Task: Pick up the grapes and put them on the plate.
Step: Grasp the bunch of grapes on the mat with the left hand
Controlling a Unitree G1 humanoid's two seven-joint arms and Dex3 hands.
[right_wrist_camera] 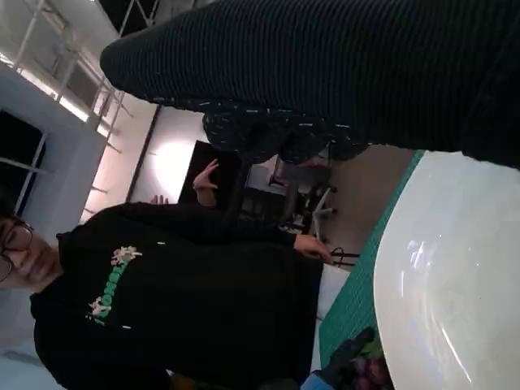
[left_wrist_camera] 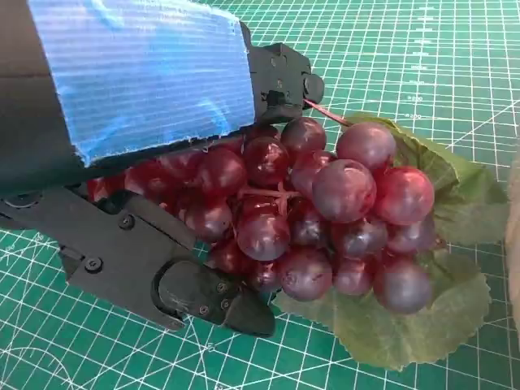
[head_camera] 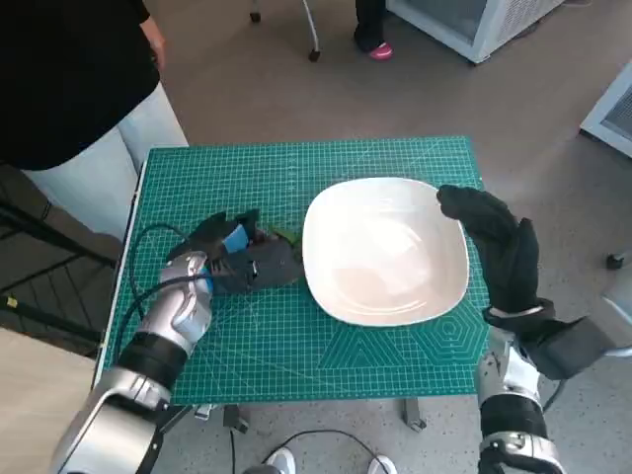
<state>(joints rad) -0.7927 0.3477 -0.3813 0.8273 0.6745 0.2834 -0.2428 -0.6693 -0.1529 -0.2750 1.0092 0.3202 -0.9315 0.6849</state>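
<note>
A bunch of dark red grapes (left_wrist_camera: 341, 211) with green leaves (left_wrist_camera: 414, 325) lies on the green cutting mat (head_camera: 296, 178), just left of the white plate (head_camera: 385, 257). My left hand (head_camera: 232, 259) covers most of the bunch in the head view. In the left wrist view its black fingers (left_wrist_camera: 187, 288) close round the bunch from both sides. My right hand (head_camera: 504, 252), in the black glove, is raised above the plate's right rim with fingers stretched out and nothing in it. The right wrist view shows the glove (right_wrist_camera: 341, 73) above the plate (right_wrist_camera: 455, 276) and the grapes (right_wrist_camera: 370, 370) beyond it.
A person in a black top (head_camera: 79, 89) stands at the table's far left corner, also seen in the right wrist view (right_wrist_camera: 179, 301). A black cable (head_camera: 148, 237) loops over the mat by my left wrist. A white cabinet (head_camera: 474, 20) stands on the floor beyond.
</note>
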